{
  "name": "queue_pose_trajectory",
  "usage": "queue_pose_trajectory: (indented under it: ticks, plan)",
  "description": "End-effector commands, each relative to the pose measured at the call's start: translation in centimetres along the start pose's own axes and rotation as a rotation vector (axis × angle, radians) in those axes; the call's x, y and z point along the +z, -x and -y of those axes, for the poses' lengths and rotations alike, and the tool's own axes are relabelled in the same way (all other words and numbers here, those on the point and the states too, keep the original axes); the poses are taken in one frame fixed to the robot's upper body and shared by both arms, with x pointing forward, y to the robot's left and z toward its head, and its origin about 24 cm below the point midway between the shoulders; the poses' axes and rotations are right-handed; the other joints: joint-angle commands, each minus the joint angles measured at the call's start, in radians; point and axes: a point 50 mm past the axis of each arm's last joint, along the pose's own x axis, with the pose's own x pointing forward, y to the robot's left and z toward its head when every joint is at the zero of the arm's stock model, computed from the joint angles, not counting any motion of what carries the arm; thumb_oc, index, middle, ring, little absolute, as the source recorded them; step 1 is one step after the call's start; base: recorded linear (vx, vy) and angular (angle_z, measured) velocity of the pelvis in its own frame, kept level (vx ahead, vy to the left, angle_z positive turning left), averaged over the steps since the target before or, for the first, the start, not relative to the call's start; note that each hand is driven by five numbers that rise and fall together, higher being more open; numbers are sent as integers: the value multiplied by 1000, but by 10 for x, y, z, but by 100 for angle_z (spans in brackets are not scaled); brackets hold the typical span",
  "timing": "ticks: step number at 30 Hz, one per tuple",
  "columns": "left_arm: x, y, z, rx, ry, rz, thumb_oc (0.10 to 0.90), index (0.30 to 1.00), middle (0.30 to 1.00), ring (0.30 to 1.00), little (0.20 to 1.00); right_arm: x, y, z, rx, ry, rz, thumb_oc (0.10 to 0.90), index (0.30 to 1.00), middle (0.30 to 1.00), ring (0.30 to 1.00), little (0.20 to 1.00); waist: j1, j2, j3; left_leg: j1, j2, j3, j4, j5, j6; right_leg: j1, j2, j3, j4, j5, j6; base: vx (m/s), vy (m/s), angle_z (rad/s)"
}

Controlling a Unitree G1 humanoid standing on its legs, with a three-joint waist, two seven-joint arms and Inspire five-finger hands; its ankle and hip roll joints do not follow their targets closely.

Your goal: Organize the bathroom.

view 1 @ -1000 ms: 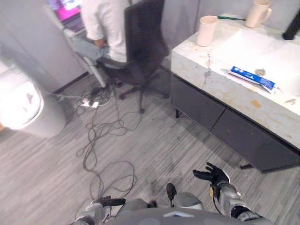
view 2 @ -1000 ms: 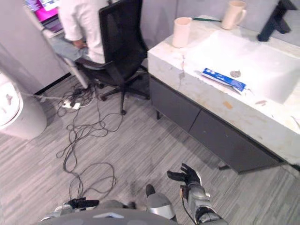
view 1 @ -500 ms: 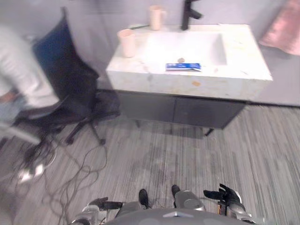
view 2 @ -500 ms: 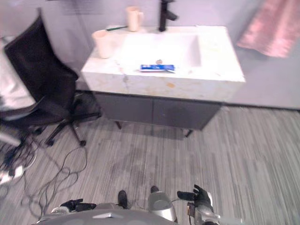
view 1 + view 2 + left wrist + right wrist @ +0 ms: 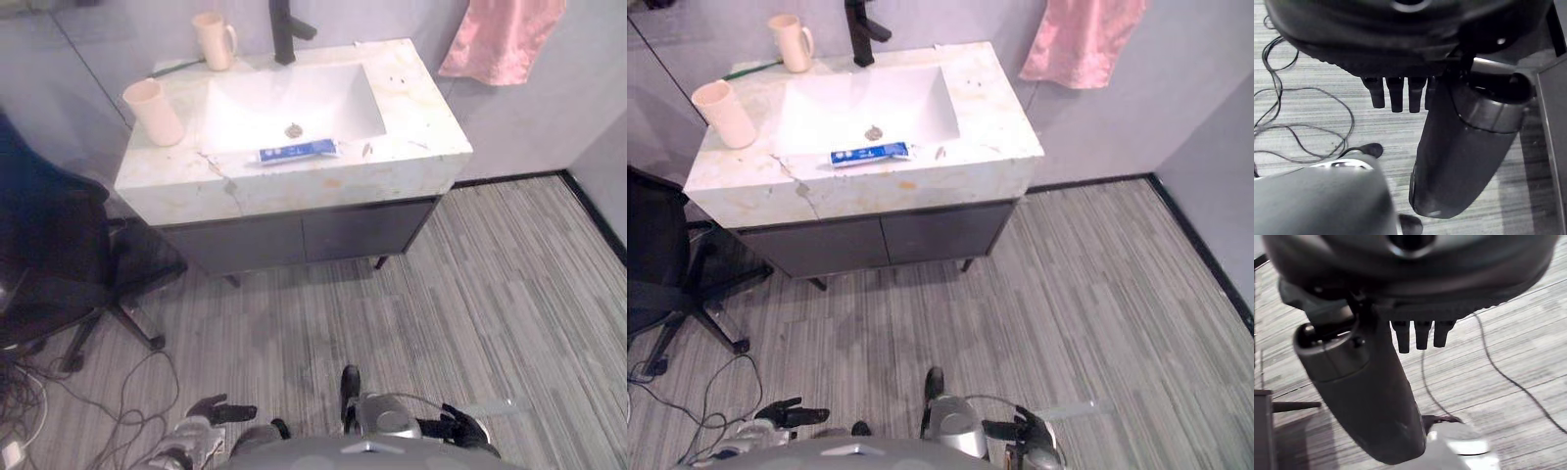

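A: Toothpaste tube (image 5: 298,151) lies on the vanity's (image 5: 421,147) front edge, long axis crosswise, well ahead of you.

B: Left hand (image 5: 217,410) and right hand (image 5: 458,427) hang low, fingers relaxed, empty; neither is clearly nearer.

Two cups stand on the vanity top: one plain beige tumbler (image 5: 152,111) near the left front corner and one beige mug with a handle (image 5: 213,40) at the back. One blue-and-white toothpaste tube (image 5: 297,151) lies along the front rim of the basin. One green toothbrush (image 5: 751,70) lies at the back left of the top. There is one marble vanity (image 5: 411,127) with one white basin (image 5: 323,98), one black faucet (image 5: 285,20), and two dark cabinet doors (image 5: 358,227) beneath. One pink towel (image 5: 500,39) hangs on the wall. One black office chair (image 5: 44,264) stands on the floor.
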Motion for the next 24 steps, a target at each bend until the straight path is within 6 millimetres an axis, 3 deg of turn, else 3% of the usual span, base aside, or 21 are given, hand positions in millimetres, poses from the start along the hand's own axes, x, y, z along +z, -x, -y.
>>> queue_pose_trajectory:
  ticks: [1, 3, 4, 6, 9, 15, 24]
  plan:
    - [-2, 1, -23, 80, -24, 8, 800, 900, 900, 900, 900, 35, -4, 3, 8, 50, 144, 800, 900, 900, 900, 900, 7, -16, 2, -38, -69, 45, -30, -25, 74, -3, 9, 35, 112, -105, 72, 200, 26, -18]
    - [-3, 1, -22, 95, -19, 7, 800, 900, 900, 900, 900, 41, -5, 2, 16, 45, 174, 800, 900, 900, 900, 900, 12, -25, 0, 1, -80, 72, -156, -68, 109, 28, 8, 30, 86, -102, 85, 201, 59, -15]
    - [-3, 2, -22, 98, -15, 8, 800, 900, 900, 900, 900, 42, -5, 2, 17, 48, 179, 800, 900, 900, 900, 900, 12, -22, -1, 7, -79, 76, -194, -62, 109, 32, 12, 28, 81, -102, 87, 170, 81, -15]
    - [-2, 2, -24, 135, -5, 16, 800, 900, 900, 900, 900, 42, -5, 2, 14, 57, 192, 800, 900, 900, 900, 900, 7, -5, -9, 35, -64, 86, -386, 19, 93, 58, 38, 25, 49, -110, 99, 177, 72, -10]
    - [1, 2, -28, 195, 0, 38, 800, 900, 900, 900, 900, 38, -4, 3, -5, 25, 183, 800, 900, 900, 900, 900, 9, 4, -20, 61, -42, 69, -465, 58, 88, 62, 48, 11, 69, -135, 100, 148, 49, 14]
    - [-1, 4, -35, 317, 87, 40, 800, 900, 900, 900, 900, 21, -3, 3, 0, 68, 121, 800, 900, 900, 900, 900, 11, 8, -46, 86, -49, 44, -499, 69, 81, 70, 45, 12, 88, -156, 103, 110, 53, 9]
    - [-1, 4, -29, 230, 71, 99, 800, 900, 900, 900, 900, 21, -2, -3, 29, 69, 124, 800, 900, 900, 900, 900, 23, 24, -65, 113, -61, 16, -539, 76, 89, 67, 34, 3, 102, -170, 109, 56, 56, 6]
